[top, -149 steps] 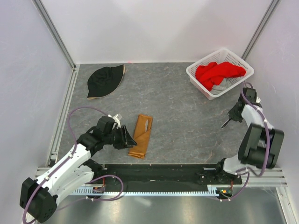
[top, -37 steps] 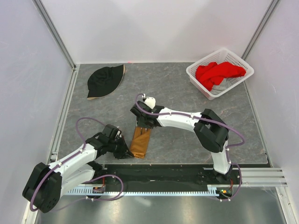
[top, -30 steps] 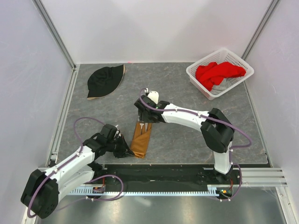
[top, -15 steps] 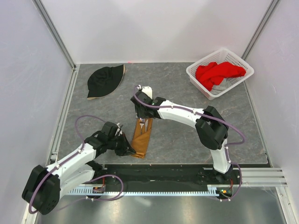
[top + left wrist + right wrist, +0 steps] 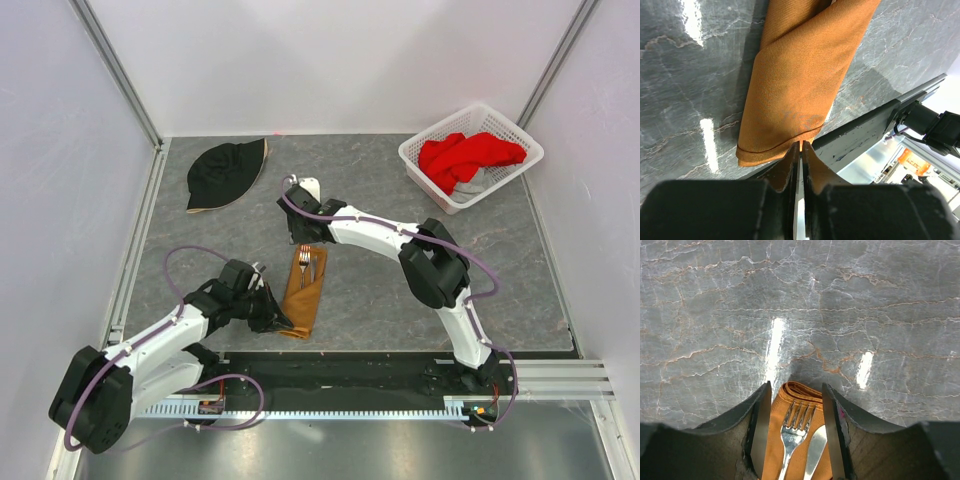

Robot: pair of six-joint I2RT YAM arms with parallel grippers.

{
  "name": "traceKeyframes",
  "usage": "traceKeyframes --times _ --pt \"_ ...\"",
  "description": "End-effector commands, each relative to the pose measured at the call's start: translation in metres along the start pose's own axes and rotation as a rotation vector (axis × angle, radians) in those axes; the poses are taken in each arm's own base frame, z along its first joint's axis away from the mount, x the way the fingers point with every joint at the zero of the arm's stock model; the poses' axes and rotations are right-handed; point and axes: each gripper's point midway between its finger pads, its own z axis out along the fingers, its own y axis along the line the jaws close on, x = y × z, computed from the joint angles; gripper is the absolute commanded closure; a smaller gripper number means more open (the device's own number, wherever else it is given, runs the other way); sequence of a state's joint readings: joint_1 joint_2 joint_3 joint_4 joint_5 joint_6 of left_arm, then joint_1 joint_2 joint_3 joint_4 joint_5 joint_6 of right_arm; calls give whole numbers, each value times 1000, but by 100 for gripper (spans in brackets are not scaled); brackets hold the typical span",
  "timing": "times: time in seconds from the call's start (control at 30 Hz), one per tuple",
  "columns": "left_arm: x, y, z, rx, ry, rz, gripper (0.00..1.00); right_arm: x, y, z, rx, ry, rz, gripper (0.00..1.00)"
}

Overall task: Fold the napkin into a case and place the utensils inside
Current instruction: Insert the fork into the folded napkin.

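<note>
The napkin (image 5: pixel 301 292) lies folded into a narrow orange-brown case near the front of the table. A silver fork (image 5: pixel 305 263) and a grey knife (image 5: pixel 815 447) rest side by side on its far end, their handles running into the folds. My right gripper (image 5: pixel 796 386) hangs over that far end, open. Its fingers straddle the fork (image 5: pixel 795 422) and the cloth (image 5: pixel 774 440) without touching the utensils. My left gripper (image 5: pixel 801 144) is at the case's near left corner. Its jaws are closed on the hem of the napkin (image 5: pixel 800 85).
A black hat (image 5: pixel 226 172) lies at the back left. A white basket (image 5: pixel 425 180) holding a red cloth (image 5: pixel 465 155) stands at the back right. The black base rail (image 5: pixel 350 370) runs just in front of the case.
My right gripper has moved from the right side of the table to over the case's far end, and its jaws have opened. The fork and knife now lie uncovered on the case. The left gripper has come down and closed.
</note>
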State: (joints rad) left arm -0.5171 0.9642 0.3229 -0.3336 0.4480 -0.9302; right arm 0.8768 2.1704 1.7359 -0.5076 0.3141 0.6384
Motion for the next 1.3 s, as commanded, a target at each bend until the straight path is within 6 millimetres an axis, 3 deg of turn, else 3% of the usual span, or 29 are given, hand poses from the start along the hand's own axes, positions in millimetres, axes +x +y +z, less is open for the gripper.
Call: traceKeyframes --times 0.0,0.7,1.1,1.27 --pt "-4 -8 0 33 -9 19 90 -9 14 -2 -42 -22 -2 49" --pt "-4 -9 -1 44 -16 18 91 12 15 1 -78 33 15 55" --pt "-4 -7 0 37 -15 16 91 27 10 -16 -66 45 27 57" --pt "-3 -6 0 32 -14 14 91 23 14 -25 -79 30 26 57"
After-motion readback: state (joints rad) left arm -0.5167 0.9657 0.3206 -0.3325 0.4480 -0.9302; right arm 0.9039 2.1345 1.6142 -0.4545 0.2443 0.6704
